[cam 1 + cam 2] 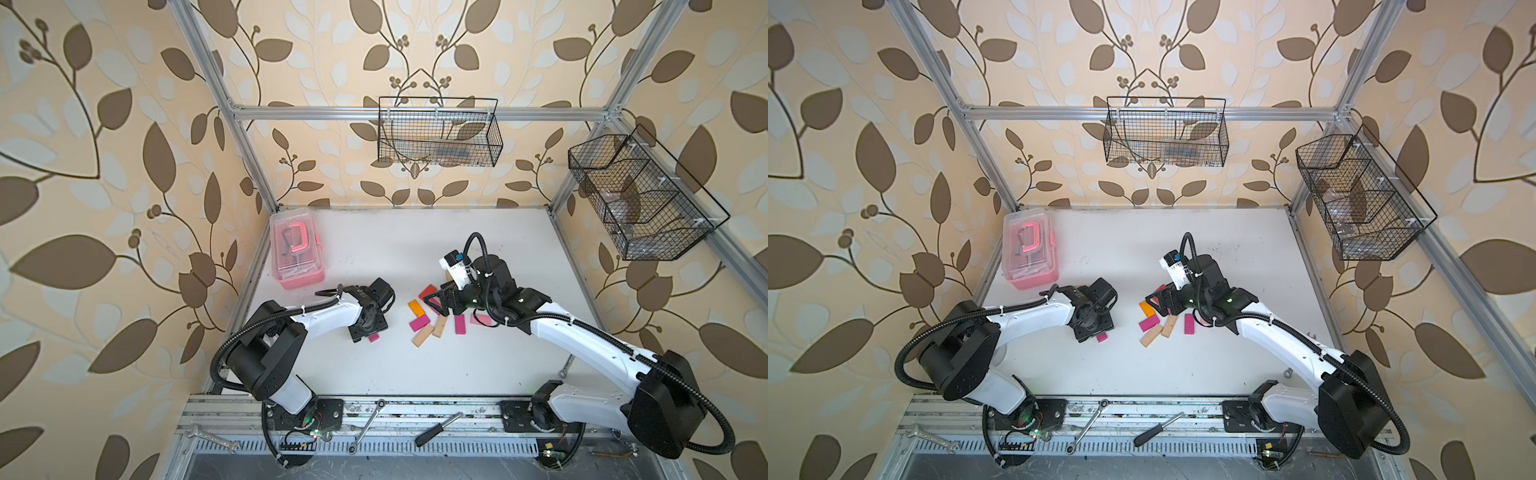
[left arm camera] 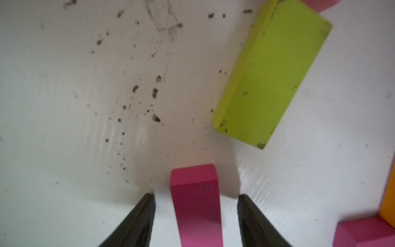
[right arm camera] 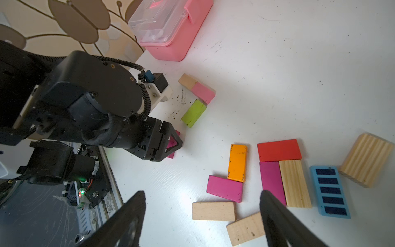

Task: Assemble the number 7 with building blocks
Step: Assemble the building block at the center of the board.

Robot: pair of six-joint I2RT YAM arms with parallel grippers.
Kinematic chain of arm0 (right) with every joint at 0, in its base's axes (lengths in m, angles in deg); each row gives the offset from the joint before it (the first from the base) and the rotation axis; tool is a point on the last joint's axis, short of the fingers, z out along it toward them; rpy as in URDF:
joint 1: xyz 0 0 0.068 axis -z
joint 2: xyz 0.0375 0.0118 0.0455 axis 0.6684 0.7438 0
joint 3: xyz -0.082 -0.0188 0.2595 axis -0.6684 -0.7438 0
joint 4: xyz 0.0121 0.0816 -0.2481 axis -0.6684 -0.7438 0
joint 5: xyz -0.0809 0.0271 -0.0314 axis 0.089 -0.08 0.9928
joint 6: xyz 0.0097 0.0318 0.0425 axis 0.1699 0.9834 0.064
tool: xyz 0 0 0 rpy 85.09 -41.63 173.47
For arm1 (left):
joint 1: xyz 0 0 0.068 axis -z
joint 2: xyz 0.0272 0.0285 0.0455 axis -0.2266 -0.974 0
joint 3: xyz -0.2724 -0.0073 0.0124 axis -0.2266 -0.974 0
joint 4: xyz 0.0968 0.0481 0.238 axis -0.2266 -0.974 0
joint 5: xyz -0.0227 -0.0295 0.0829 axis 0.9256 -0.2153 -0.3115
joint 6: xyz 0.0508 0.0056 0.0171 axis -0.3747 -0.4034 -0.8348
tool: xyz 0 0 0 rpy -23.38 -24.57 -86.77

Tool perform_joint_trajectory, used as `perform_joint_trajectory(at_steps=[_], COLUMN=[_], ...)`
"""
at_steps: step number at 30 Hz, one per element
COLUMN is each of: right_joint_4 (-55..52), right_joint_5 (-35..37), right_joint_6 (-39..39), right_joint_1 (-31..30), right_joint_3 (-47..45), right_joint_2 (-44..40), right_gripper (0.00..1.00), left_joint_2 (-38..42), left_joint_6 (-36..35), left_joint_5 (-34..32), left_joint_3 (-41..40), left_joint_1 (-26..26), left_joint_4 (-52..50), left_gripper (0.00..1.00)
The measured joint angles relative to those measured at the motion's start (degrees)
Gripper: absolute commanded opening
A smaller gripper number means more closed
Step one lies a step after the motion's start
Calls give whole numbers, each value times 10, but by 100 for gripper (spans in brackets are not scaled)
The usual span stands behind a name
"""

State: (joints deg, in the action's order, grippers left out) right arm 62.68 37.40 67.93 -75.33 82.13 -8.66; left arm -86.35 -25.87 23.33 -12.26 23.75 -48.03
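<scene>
The magenta block (image 2: 195,203) lies on the white counter (image 1: 415,249), near the lower end of the lime green block (image 2: 271,74) but not touching it. Beyond the green one, a wood block (image 3: 187,80) and a pink block (image 3: 204,93) sit end to end. They read as the top bar of the 7, with the green block slanting down from it as the start of the stem.

The left gripper (image 2: 196,195) straddles the magenta block. Its jaws are released, with a gap on each side, so nothing is clamped. The step in hand looks like fitting this block as the next piece of the stem.

The next move calls for pinching the block by its long sides, turning it to match the green block's slant and butting it against that block's lower end without knocking it.

The right gripper (image 3: 202,193) hangs released and empty over the spare blocks (image 1: 432,320) to the right. A pink box (image 1: 295,255) stands well apart at the far left corner.
</scene>
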Motion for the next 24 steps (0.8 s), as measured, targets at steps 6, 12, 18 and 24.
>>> perform_joint_trajectory(at_steps=[6,12,18,24], right_joint_4=[5,8,12,18], right_joint_5=[-3,-3,-3,-4], right_joint_6=[0,1,3,4], right_joint_1=[2,2,2,2], right_joint_3=[-3,-7,-7,-7], right_joint_2=[-3,-3,-3,2], right_gripper=[85,84,84,84], left_joint_2=[-6,-6,11,24], left_joint_6=[-6,-29,-91,-167], left_joint_5=[1,3,9,23], left_joint_3=[7,7,-2,-3], left_joint_1=[0,0,-11,-32], left_joint_4=[-5,-16,-21,-23], left_gripper=[50,43,36,29])
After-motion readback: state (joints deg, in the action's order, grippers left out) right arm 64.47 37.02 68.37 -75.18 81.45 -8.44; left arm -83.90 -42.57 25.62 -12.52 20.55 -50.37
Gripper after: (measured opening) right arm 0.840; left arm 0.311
